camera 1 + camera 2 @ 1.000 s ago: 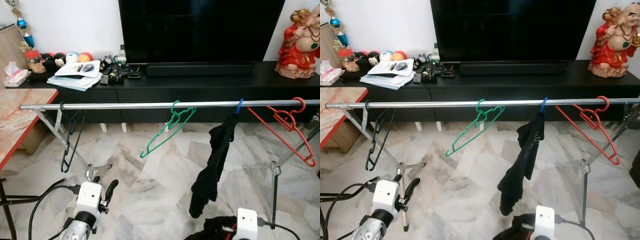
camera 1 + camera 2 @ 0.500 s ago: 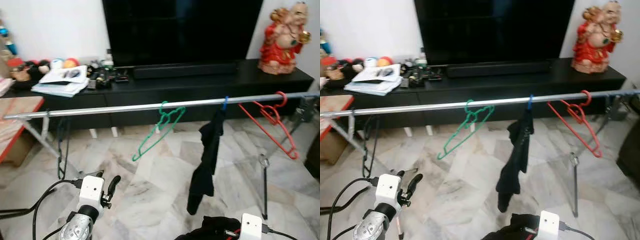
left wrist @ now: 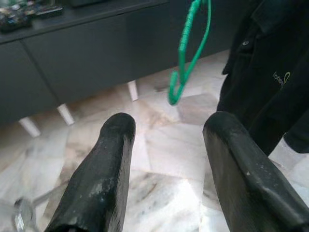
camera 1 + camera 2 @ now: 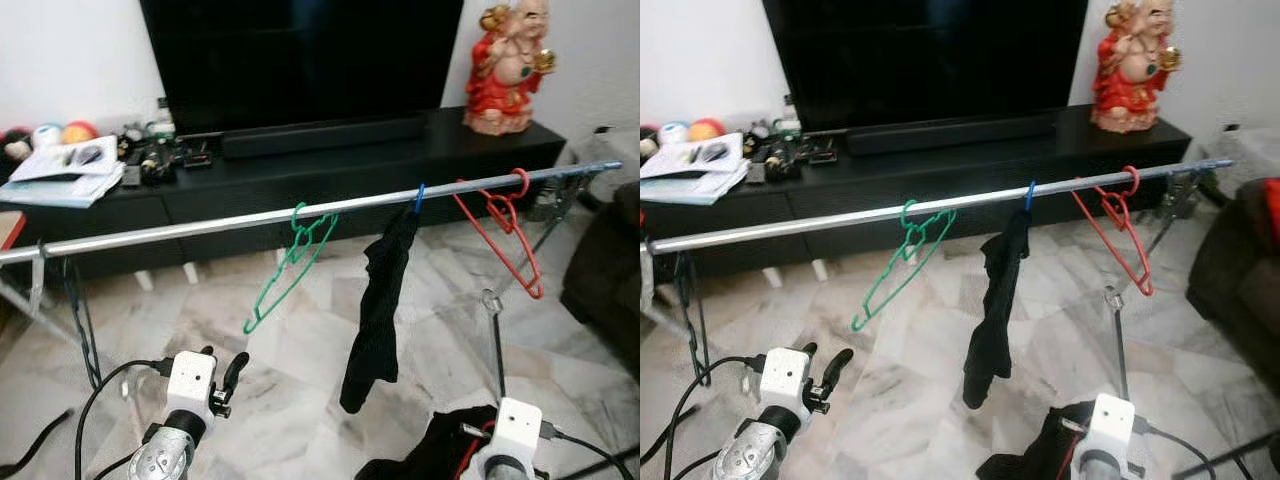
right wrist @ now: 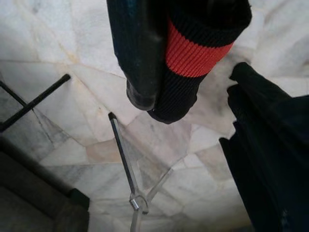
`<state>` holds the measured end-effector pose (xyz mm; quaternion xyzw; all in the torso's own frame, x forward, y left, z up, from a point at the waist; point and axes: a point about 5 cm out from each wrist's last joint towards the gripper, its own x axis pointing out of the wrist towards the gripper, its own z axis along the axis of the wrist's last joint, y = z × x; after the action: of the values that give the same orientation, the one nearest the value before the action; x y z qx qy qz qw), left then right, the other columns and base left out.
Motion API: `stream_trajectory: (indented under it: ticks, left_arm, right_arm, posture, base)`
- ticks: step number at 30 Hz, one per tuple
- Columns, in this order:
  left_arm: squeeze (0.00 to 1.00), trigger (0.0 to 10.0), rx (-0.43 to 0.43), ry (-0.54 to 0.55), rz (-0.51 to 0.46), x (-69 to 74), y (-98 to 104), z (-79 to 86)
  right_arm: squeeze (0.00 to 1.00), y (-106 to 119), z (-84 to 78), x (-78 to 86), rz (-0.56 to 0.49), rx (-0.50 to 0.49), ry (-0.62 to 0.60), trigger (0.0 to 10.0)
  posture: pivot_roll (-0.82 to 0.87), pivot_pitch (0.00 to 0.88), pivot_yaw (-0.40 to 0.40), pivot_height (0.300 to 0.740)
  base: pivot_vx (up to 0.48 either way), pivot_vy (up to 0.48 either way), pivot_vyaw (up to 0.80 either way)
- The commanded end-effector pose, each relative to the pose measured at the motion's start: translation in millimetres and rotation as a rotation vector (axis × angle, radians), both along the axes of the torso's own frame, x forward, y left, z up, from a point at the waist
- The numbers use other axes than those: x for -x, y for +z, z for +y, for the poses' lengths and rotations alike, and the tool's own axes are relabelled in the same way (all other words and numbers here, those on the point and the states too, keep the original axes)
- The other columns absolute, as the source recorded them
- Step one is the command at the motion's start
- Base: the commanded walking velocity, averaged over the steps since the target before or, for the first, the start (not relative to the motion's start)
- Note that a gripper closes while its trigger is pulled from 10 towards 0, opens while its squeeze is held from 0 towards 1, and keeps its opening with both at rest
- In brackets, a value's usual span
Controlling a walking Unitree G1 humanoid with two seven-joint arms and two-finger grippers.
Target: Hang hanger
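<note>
While left tool [image 3: 166, 145] gapes, right tool [image 5: 159, 92] pinches ribbed black-red garment [image 5: 193, 53]

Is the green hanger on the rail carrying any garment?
No: the green hanger hangs bare from the metal rail, while the black garment hangs beside it from a blue hook.

Left claw [image 3: 166, 140] fingers spread apart, green hanger [image 3: 186, 58] ahead, black garment [image 3: 270, 72] beside it, marble floor [image 3: 164, 140]
</note>
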<state>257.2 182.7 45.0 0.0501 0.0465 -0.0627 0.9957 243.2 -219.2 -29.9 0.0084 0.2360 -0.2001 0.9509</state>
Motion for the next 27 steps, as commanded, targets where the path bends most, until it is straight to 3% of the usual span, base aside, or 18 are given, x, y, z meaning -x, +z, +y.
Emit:
stream_trajectory:
  ticks: [1,8,27]
  left_arm:
    - [0.0,10.0,0.003,-0.005,-0.015,-1.4,4,1.3]
    - [0.0,10.0,0.001,-0.012,-0.017,-1.4,4,0.2]
    - [0.0,10.0,0.012,-0.048,-0.057,-6.7,14,-9.0]
  right_arm:
    - [0.0,1,3.1,-1.0,-0.013,-0.005,0.004,10.0]
    - [0.0,1,3.9,-1.0,-0.02,-0.001,0.007,10.0]
    - [0.0,0,5.8,-0.2,-0.014,0.014,0.026,10.0]
  posture:
    - [0.06,0.019,0.058,0.74]
    - [0.06,0.022,0.059,0.74]
    - [0.06,0.018,0.055,0.74]
  base:
    - [0.0,0.0,-0.73]
    - [0.0,0.0,-0.65]
    - [0.0,0.0,0.0]
